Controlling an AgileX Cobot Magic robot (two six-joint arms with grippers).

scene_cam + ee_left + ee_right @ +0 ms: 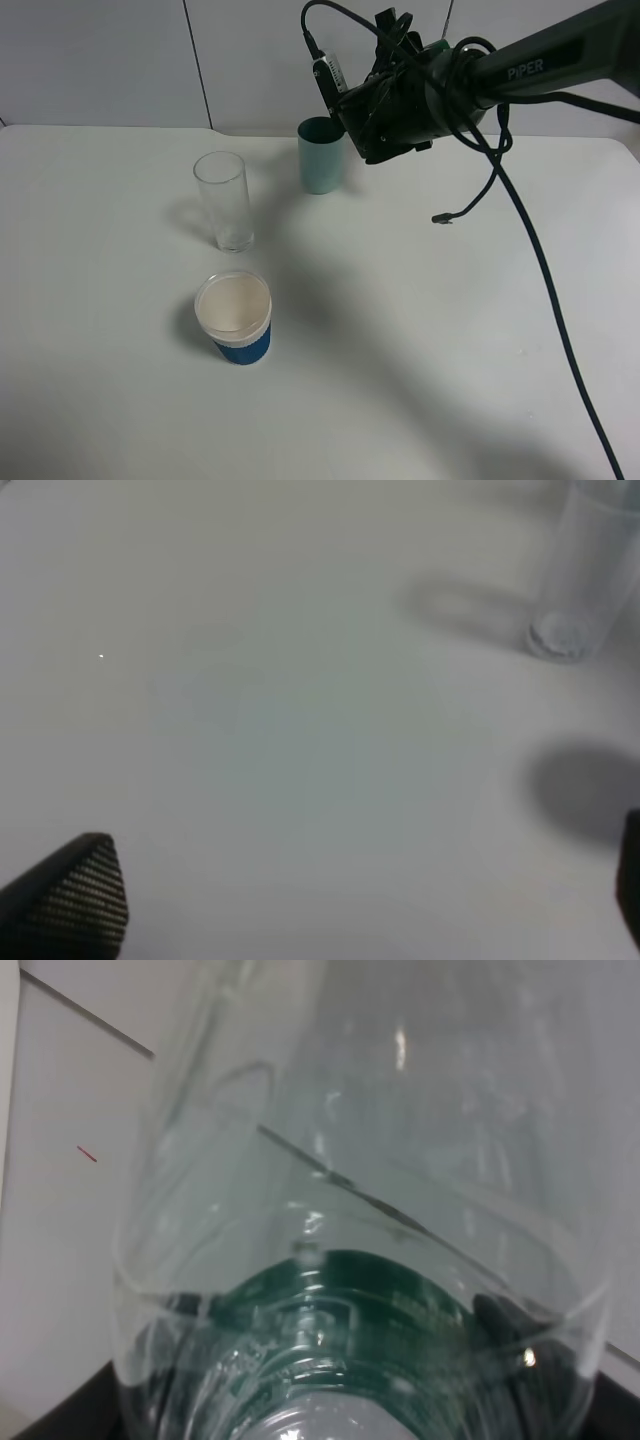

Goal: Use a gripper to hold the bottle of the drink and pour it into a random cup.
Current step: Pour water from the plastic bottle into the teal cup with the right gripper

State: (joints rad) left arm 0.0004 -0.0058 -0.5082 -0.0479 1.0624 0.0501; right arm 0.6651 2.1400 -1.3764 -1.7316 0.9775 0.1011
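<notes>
My right gripper (365,100) hangs high at the back of the table, shut on the bottle (330,76). The bottle is tilted, with the wrist camera over the teal cup (320,155), which stands upright just below it. In the right wrist view the bottle's clear wall (360,1160) fills the frame. Its dark green label (350,1280) and the clear drink (300,1230) show inside, and my fingers are mostly hidden behind it. My left gripper (350,890) is open over bare table, with one ridged fingertip (80,890) in view and nothing between the fingers.
A tall clear glass (222,200) stands left of the teal cup and also appears as the glass (585,580) in the left wrist view. A white cup with a blue sleeve (233,318) sits nearer the front. A loose black cable (540,260) trails down from the right arm.
</notes>
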